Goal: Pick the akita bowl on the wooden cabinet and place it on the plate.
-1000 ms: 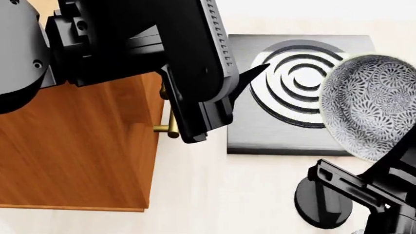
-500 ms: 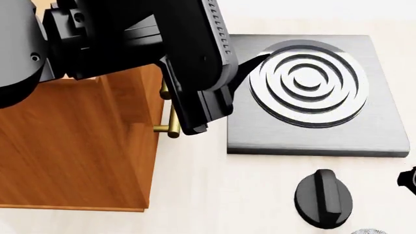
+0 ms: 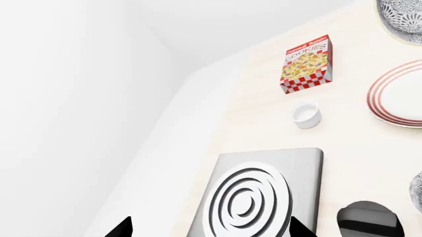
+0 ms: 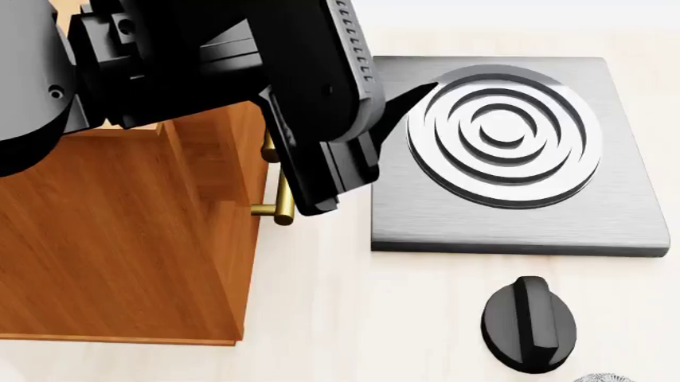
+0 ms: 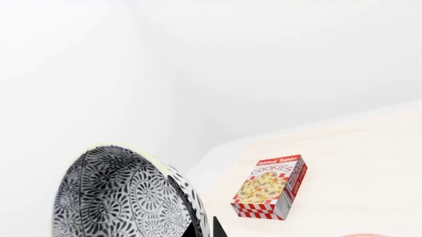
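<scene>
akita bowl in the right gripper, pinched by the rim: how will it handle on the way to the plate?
The akita bowl looks like rigid glazed ceramic, so probably slick at the fingertips. It sits tilted on edge with only the rim pinched, so it may swing or slip. Likely chips if dropped on the plate.

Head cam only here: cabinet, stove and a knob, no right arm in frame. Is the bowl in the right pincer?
Observer: Yes. In the right wrist view the right pincer grips the rim of the akita bowl, which is tipped on edge.
Operator: Where is the plate?
Observer: The left wrist view shows the plate flat on the counter, apart from a white cup and a cookie box; what shows of it is bare.
Operator: Anything I might confuse with my bowl?
Observer: A second patterned bowl sits on the counter by the stove knob, only partly in frame.
</scene>
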### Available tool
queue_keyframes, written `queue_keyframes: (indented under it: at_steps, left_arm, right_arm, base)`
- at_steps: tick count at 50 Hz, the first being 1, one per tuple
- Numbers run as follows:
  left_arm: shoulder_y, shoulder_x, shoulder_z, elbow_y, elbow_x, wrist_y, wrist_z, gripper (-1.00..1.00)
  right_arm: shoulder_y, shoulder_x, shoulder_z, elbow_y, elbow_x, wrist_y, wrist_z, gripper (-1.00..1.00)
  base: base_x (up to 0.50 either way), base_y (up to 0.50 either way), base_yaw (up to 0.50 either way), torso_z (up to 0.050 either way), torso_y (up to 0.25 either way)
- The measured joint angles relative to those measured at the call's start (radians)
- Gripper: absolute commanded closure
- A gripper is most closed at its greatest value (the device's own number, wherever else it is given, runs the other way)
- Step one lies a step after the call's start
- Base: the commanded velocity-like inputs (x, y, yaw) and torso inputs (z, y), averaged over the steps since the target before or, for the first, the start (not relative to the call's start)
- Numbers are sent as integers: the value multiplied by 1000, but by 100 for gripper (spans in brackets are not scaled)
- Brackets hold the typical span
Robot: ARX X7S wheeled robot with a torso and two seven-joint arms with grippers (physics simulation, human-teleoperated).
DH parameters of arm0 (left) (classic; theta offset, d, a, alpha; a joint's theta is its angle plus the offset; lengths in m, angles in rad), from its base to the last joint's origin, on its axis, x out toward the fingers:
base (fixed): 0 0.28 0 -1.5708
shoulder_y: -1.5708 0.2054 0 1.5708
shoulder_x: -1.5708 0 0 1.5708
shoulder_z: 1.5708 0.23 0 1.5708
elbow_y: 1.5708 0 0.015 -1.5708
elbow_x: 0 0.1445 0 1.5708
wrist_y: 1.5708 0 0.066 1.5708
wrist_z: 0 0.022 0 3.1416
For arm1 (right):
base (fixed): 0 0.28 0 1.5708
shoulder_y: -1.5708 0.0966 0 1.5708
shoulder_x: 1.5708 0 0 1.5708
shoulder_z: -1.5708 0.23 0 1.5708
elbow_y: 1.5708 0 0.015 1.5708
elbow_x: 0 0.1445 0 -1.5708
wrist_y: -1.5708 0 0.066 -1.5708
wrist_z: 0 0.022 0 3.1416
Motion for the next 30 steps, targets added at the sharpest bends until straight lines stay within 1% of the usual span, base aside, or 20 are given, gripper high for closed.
queue_keyframes:
  at_steps: [7, 13, 20, 30]
  left_arm:
    - [1, 3, -1, -3, 2, 0, 1, -100]
    - [2, 6, -1, -6, 4, 0, 3, -100]
    - [6, 9, 0, -10, 8, 2, 7, -100]
    - [12, 15, 2, -17, 12, 4, 13, -100]
  right_arm:
    - [-7, 30, 63, 8, 60, -7, 9, 100]
    - [1, 57, 89, 28, 95, -5, 7, 100]
    - [20, 86, 93, 63, 119, 7, -1, 100]
    - [78, 145, 58, 126, 131, 51, -8, 100]
  base:
    - [0, 0, 0, 1, 0]
    - [0, 0, 0, 0, 0]
    - [0, 0, 0, 0, 0]
    - [0, 0, 0, 0, 1]
